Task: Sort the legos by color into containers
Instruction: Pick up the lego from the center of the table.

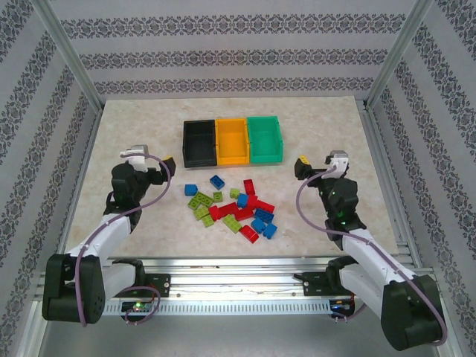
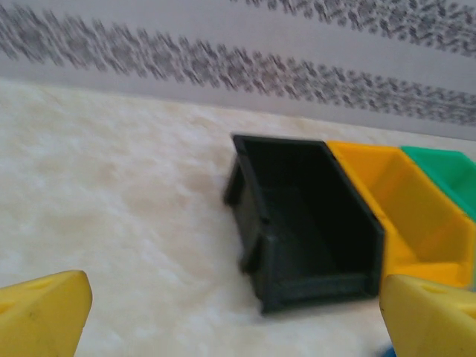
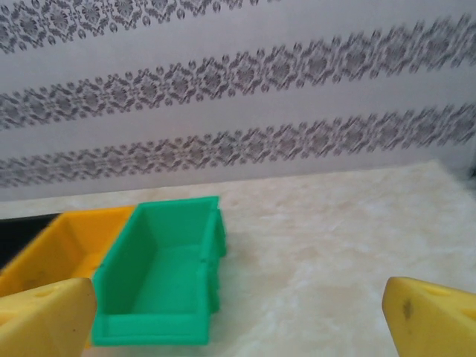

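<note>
pale marbled table (image 1: 134,134) bears scattered legos (image 1: 224,211), walled by striped damask wallpaper (image 1: 238,44).

Black bin (image 1: 199,145), orange-yellow bin (image 1: 231,141), green bin (image 1: 265,140): small, rectangular, joined side by side in that order left to right, upright, open tops up. Legos (image 1: 223,211): small studded bricks, blue, red and lime green, lying loose in a mixed cluster just in front of the row, several touching.
</note>
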Robot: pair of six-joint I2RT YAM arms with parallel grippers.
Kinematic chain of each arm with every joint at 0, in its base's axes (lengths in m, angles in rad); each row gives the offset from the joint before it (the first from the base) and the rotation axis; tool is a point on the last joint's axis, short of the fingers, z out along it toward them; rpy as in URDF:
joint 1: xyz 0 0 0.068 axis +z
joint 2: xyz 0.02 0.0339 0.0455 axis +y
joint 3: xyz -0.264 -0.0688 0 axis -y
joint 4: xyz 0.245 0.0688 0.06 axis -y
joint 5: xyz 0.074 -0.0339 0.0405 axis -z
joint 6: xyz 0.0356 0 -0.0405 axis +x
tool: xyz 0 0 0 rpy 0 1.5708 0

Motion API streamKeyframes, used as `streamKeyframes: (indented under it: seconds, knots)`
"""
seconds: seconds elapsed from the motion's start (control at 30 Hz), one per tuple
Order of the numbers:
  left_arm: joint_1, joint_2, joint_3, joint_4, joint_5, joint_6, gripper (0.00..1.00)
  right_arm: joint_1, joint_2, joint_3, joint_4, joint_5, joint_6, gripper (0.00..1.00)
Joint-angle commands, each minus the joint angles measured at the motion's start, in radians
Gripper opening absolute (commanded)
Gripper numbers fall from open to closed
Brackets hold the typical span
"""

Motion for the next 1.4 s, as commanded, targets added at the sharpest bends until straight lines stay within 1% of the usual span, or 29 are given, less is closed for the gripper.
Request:
streamKeyframes:
  seconds: [0.0, 0.07, 0.17, 0.27, 0.37, 0.47, 0.63, 0.77, 0.83, 0.93, 0.97, 1.03, 1.2, 1.37]
  knots:
    - [-0.006, -0.005, 0.033, -0.274, 0.15, -0.215, 1.0, 0.0, 0.05, 0.097, -0.249, -0.209, 0.195, 0.98]
    - [-0.008, 0.003, 0.036, -0.349, 0.206, -0.252, 1.0, 0.037, 0.1, 0.107, -0.261, -0.225, 0.211, 0.98]
    - [-0.021, 0.004, 0.042, -0.464, 0.23, -0.296, 0.99, 0.126, 0.171, 0.107, -0.251, -0.177, 0.201, 0.98]
    - [-0.065, 0.01, 0.07, -0.576, 0.201, -0.333, 0.98, 0.212, 0.244, 0.119, -0.266, -0.077, 0.177, 0.98]
    - [-0.121, 0.042, 0.092, -0.634, 0.16, -0.384, 0.98, 0.285, 0.305, 0.156, -0.293, 0.02, 0.126, 0.98]
    - [-0.178, 0.096, 0.116, -0.679, 0.111, -0.41, 0.98, 0.337, 0.354, 0.176, -0.284, 0.062, 0.108, 0.98]
    - [-0.261, 0.178, 0.181, -0.757, 0.016, -0.423, 0.98, 0.361, 0.414, 0.213, -0.285, 0.038, 0.105, 0.98]
    - [-0.328, 0.263, 0.278, -0.839, -0.048, -0.407, 0.98, 0.367, 0.442, 0.219, -0.269, 0.034, 0.118, 0.98]
    - [-0.351, 0.306, 0.323, -0.863, -0.057, -0.385, 1.0, 0.378, 0.459, 0.233, -0.278, 0.047, 0.105, 0.98]
    - [-0.387, 0.386, 0.39, -0.905, -0.105, -0.379, 1.0, 0.406, 0.474, 0.248, -0.282, 0.098, 0.065, 0.98]
    - [-0.398, 0.408, 0.41, -0.917, -0.123, -0.38, 0.98, 0.41, 0.477, 0.25, -0.285, 0.102, 0.06, 0.98]
    - [-0.428, 0.463, 0.461, -0.944, -0.167, -0.381, 0.97, 0.413, 0.474, 0.25, -0.287, 0.102, 0.059, 0.98]
    - [-0.463, 0.586, 0.59, -1.055, -0.287, -0.38, 0.96, 0.414, 0.485, 0.257, -0.285, 0.099, 0.057, 0.98]
    - [-0.464, 0.59, 0.641, -1.09, -0.37, -0.37, 0.95, 0.415, 0.496, 0.267, -0.288, 0.098, 0.05, 0.98]
